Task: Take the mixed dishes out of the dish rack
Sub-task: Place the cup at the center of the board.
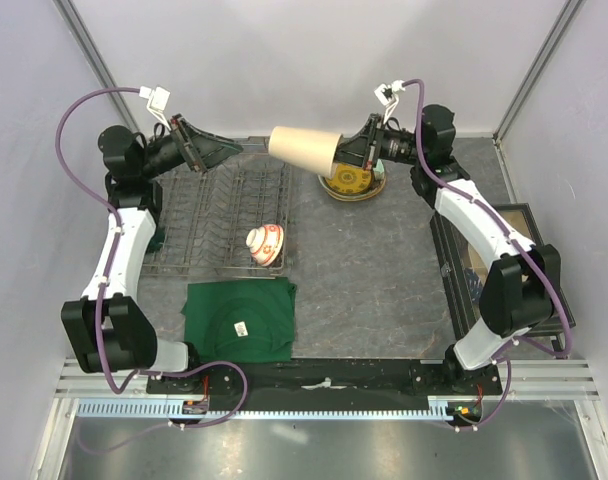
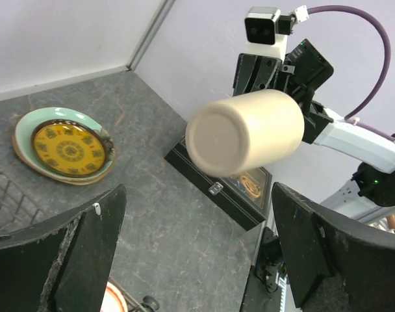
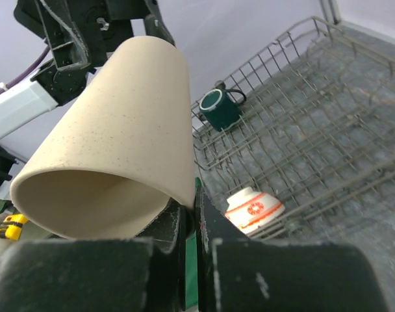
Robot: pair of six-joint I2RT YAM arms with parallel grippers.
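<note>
Cup (image 1: 304, 148) hangs midair past the rack (image 1: 204, 222), right hand (image 1: 342, 160) pinching its rim, left hand (image 1: 229, 150) wide open and clear. Next up, I'd guess: stand it on the tabletop (image 1: 384, 285) by the plates (image 1: 352, 181).

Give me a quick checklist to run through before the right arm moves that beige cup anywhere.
1. Right gripper shut on the tall beige cup at its rim: ok.
2. Left gripper open and apart from the cup: ok.
3. Cup in the air, just past the dish rack, touching nothing else: ok.
4. Bare table beside the plate stack for a set-down: ok.
5. Rim pinch firm enough for a sideways cup: cannot tell.
6. Rack emptied: not ok; small red-and-white bowl and dark green mug sit in it.
</note>
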